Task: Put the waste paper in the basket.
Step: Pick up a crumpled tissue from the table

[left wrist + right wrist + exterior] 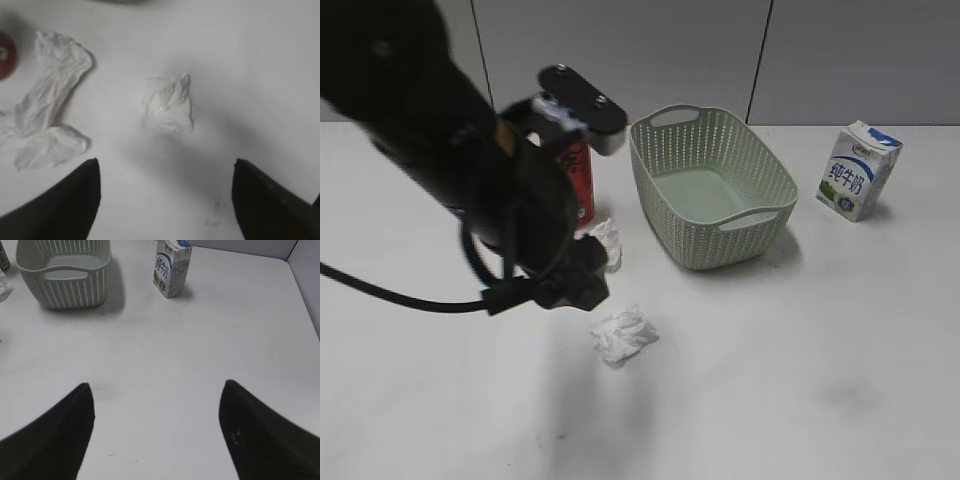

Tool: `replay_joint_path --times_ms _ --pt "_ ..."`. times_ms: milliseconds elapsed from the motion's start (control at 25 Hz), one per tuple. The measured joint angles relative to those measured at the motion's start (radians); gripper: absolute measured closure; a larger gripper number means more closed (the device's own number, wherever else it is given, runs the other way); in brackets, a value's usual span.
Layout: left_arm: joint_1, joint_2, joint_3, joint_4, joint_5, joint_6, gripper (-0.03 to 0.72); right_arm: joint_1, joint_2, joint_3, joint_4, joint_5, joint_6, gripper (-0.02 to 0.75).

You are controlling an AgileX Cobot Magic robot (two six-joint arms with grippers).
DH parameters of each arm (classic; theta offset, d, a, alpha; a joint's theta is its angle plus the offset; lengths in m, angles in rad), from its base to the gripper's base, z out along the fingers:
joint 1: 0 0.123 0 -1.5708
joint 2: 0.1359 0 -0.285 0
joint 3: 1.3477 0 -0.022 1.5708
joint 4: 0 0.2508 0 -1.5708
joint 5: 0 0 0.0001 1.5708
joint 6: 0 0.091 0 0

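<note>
The smaller wad of waste paper (623, 335) lies alone on the white table (800, 380), nearer the camera than the basket (712, 186) and well apart from it; in the left wrist view this wad (168, 103) sits between and ahead of the two dark fingertips. The longer wad (47, 117) lies to its left in that view, stretched out and crumpled, and in the exterior view it (608, 240) is mostly hidden behind the left arm, just beside the red can (578, 180). The can stands upright to the left of the longer wad and the basket. The basket holds nothing and its floor shows bare. A blue-and-white milk carton (858, 170) stands upright to the basket's right, apart from it. Bare tabletop spreads around the smaller wad on all sides, and the near half of the table is open. The left gripper (165, 200) hangs above the smaller wad with its jaws spread wide, gripping nothing. The right gripper (157, 430) is likewise spread wide over bare table, touching nothing.
</note>
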State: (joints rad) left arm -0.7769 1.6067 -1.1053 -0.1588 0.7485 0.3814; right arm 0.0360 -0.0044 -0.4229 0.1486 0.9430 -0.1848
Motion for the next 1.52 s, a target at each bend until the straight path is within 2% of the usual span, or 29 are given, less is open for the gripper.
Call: replay_joint_path --times_ms 240,440,1080,1240,1360,1440,1520 --pt "-0.037 0.254 -0.165 0.000 0.034 -0.036 0.092 0.000 0.000 0.000 0.000 0.000 0.000 0.149" --pt "-0.037 0.371 -0.237 -0.001 0.048 -0.038 0.097 0.000 0.000 0.000 0.000 0.000 0.000 0.149" --pt "-0.037 0.503 -0.253 -0.001 0.034 -0.039 0.109 0.000 0.000 0.000 0.000 0.000 0.000 0.149" --pt "-0.037 0.503 -0.256 -0.001 0.033 -0.039 0.223 0.000 0.000 0.000 0.000 0.000 0.000 0.149" --pt "-0.037 0.503 -0.256 -0.001 0.034 -0.040 0.400 0.000 0.000 0.000 0.000 0.000 0.000 0.149" --pt "-0.037 0.503 -0.257 -0.001 0.034 -0.040 0.548 0.000 0.000 0.000 0.000 0.000 0.000 0.149" --pt "-0.037 0.503 -0.257 -0.001 0.040 -0.040 0.637 0.000 0.000 0.000 0.000 0.000 0.000 0.149"
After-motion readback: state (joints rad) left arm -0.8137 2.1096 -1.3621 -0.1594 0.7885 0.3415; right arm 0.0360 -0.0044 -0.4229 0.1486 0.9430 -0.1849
